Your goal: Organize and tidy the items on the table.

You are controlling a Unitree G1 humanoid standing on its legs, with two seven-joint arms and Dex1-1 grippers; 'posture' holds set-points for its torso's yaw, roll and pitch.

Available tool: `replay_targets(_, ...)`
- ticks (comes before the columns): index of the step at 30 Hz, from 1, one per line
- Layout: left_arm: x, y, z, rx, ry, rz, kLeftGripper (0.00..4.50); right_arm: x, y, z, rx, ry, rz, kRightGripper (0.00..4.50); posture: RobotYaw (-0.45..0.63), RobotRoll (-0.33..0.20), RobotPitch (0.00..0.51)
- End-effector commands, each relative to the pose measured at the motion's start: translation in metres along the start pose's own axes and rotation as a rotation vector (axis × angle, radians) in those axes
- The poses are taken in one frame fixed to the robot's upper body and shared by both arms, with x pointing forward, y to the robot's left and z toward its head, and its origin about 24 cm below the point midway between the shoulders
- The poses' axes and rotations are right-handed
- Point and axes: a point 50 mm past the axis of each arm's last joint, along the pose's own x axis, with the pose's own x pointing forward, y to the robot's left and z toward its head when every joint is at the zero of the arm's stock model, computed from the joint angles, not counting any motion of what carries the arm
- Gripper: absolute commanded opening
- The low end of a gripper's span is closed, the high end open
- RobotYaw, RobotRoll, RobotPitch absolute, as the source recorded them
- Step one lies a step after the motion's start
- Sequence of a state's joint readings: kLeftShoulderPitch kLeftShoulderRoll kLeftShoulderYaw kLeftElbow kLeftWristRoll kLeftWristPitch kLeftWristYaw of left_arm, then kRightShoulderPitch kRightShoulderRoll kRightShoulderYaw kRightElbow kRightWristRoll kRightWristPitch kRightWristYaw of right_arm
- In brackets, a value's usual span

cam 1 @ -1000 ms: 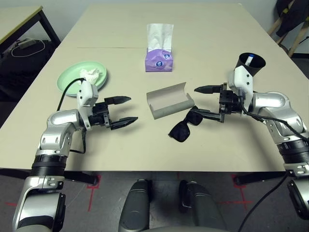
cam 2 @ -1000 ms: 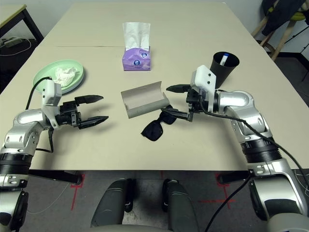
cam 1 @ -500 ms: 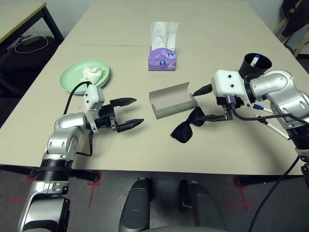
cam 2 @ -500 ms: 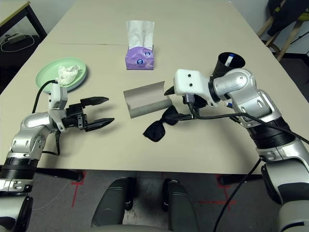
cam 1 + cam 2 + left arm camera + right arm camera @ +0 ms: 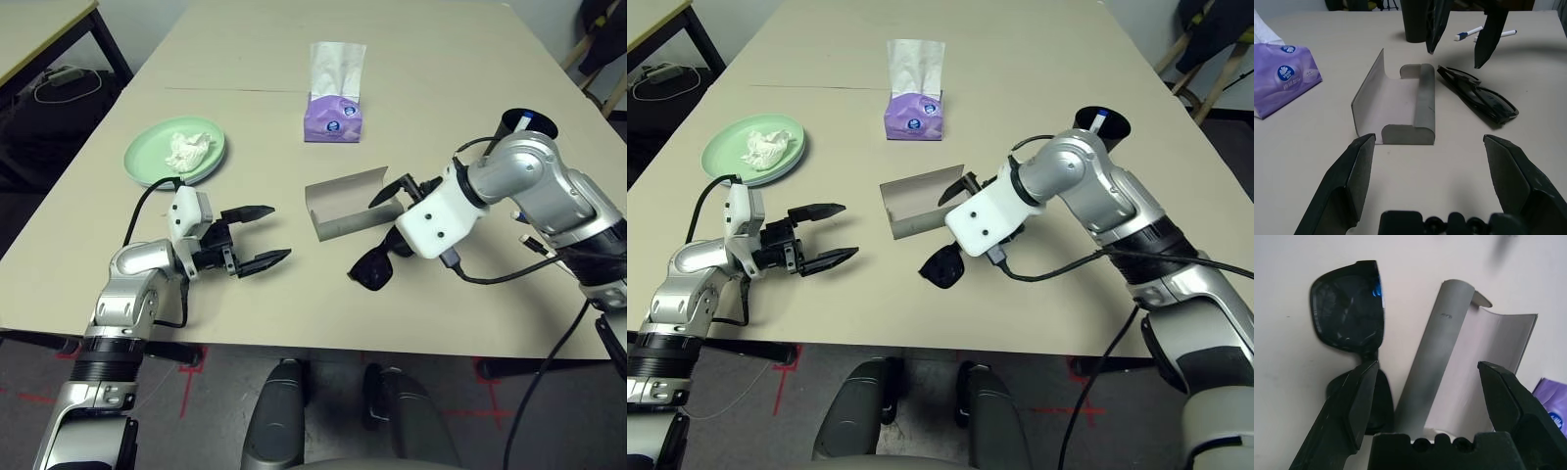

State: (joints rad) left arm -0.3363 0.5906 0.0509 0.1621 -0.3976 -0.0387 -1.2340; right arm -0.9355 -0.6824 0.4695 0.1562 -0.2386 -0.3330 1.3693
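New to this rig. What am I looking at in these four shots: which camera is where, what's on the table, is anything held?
It is a humanoid robot with two silver arms, each ending in two black fingers. The two wide shots come from the stereo camera on its head, looking down at the beige table. The other two come from cameras on the wrists, looking along each arm's own fingers.

On the table lie an open grey glasses case, black sunglasses beside it, a purple tissue box, a green plate with a crumpled white tissue, a black cup and pens.

The left gripper is open, facing the case. The right gripper is open too, tilted down over the case and sunglasses. Nothing is held.
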Motion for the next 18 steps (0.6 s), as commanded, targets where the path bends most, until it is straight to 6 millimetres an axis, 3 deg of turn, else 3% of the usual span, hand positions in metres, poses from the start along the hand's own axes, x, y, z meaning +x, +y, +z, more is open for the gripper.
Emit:
replay_targets(1,0.006,-0.011,0.002,0.001,-0.032,-0.078,4.47,0.003,-0.003,0.005,-0.05,0.0,0.03,4.5,0.23,0.0,0.19)
replay_targets(18,0.013,-0.023,0.007,-0.04,-0.029,-0.243,4.47,-0.002,0.001,0.013,-0.062,-0.011,0.12,4.5,0.22,0.0,0.179)
